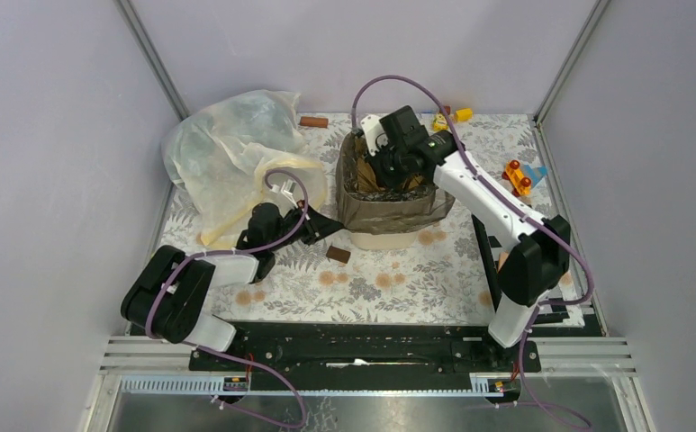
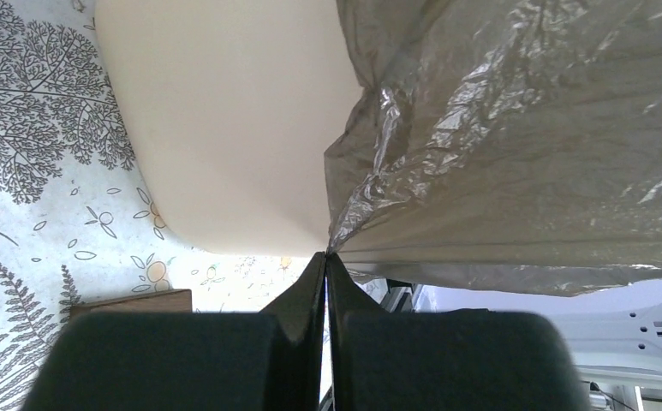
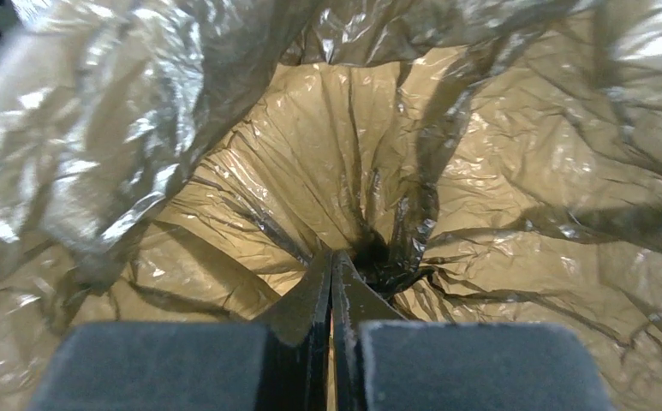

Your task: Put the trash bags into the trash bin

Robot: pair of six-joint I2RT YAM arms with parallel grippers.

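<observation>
Fern-print counter (image 1: pixel 398 279); crinkly brown-olive plastic bag (image 1: pixel 389 211) lines cream plastic bin (image 1: pixel 384 239); left jaws pinch its hem, right jaws clenched inside; tugging may tear it.

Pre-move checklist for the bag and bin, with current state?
1. Bin upright: ok.
2. Bag lining the bin, skirt draped outside: ok.
3. Left hand shut on the bag's outer edge: ok, folds converge at its tips.
4. Right hand shut, deep inside the bag: ok.
5. Bag reaching the bin floor: cannot tell.
6. Brown block clear of the left hand: not ok, it lies close beside it.
</observation>
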